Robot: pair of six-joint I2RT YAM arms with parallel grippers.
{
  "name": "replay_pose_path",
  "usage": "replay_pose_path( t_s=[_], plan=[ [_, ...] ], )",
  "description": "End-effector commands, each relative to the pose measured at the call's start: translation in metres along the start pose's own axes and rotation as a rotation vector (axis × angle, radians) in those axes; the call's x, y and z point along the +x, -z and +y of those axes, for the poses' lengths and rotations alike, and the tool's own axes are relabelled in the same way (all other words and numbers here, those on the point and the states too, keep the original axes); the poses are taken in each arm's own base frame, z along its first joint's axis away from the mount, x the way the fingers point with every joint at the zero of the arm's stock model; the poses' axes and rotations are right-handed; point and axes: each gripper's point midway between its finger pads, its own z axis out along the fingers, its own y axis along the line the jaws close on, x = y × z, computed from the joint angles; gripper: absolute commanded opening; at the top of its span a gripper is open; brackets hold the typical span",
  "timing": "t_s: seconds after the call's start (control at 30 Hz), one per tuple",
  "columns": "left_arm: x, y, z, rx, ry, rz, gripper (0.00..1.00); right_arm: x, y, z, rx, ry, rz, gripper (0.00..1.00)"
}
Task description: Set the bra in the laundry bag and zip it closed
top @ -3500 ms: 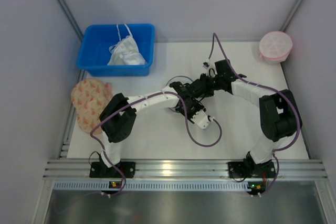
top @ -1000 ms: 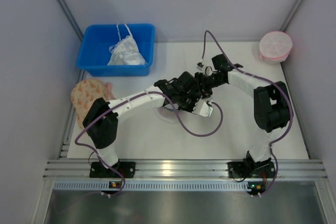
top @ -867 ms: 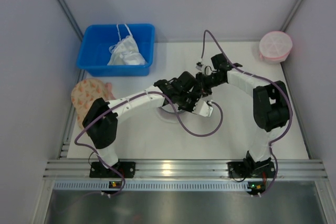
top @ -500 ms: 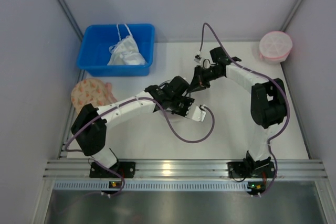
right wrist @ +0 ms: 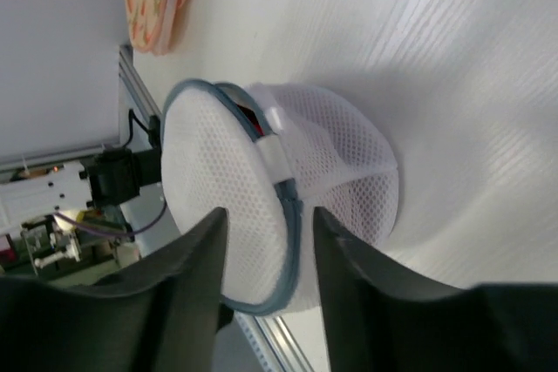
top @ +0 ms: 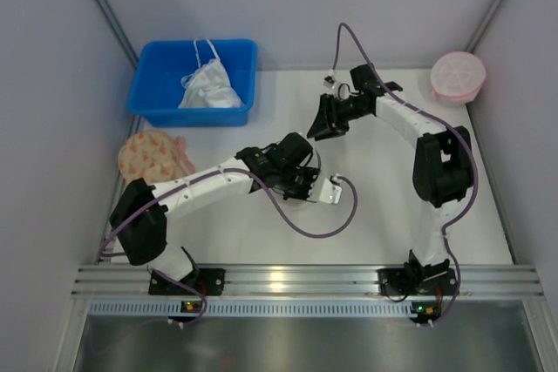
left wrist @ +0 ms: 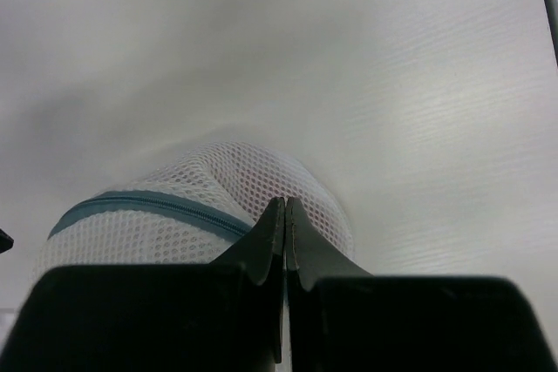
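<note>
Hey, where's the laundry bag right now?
The laundry bag sits mid-table, mostly hidden in the top view under the left gripper, which is shut on its mesh; the open right gripper hovers just beyond it.

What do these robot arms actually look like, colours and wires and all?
Both the left arm and right arm have white tube-like links with chunky black joints. A purple cable loops along each. The left gripper and right gripper are plain black.
</note>
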Motion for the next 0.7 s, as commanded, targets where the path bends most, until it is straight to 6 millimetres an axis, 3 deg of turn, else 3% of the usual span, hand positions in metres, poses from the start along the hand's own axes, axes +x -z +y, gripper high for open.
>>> replay_pose_path(
  t_s=[0.0, 0.03, 0.17, 0.27, 0.33, 0.47, 0.57, 0.67],
  plan=[
    [-0.03, 0.001, 0.017, -0.016, 0.094, -0.059, 0.0, -0.023, 0.023, 0.008, 0.03, 0.092, -0.076, 0.52],
    [-0.032, 0.001, 0.023, -0.028, 0.114, -0.057, 0.0, -0.023, 0.027, 0.008, 0.04, 0.1, -0.077, 0.58],
    [-0.036, -0.003, 0.042, -0.08, 0.116, -0.063, 0.0, -0.011, 0.047, -0.003, 0.104, 0.079, -0.068, 0.65],
    [-0.038, -0.004, 0.053, -0.118, 0.109, -0.064, 0.0, 0.021, 0.054, -0.018, 0.146, 0.046, -0.036, 0.67],
    [-0.04, -0.004, 0.057, -0.126, 0.107, -0.067, 0.0, 0.03, 0.059, -0.017, 0.165, 0.054, -0.045, 0.73],
    [-0.046, -0.008, 0.068, -0.137, 0.094, -0.079, 0.0, 0.053, 0.048, -0.012, 0.079, -0.061, -0.008, 0.78],
    [-0.048, -0.009, 0.075, -0.151, 0.086, -0.076, 0.0, 0.056, 0.036, -0.004, 0.008, -0.089, 0.012, 0.79],
    [-0.05, -0.01, 0.078, -0.153, 0.079, -0.077, 0.0, 0.059, 0.024, -0.004, 0.004, -0.083, 0.032, 0.68]
  ],
)
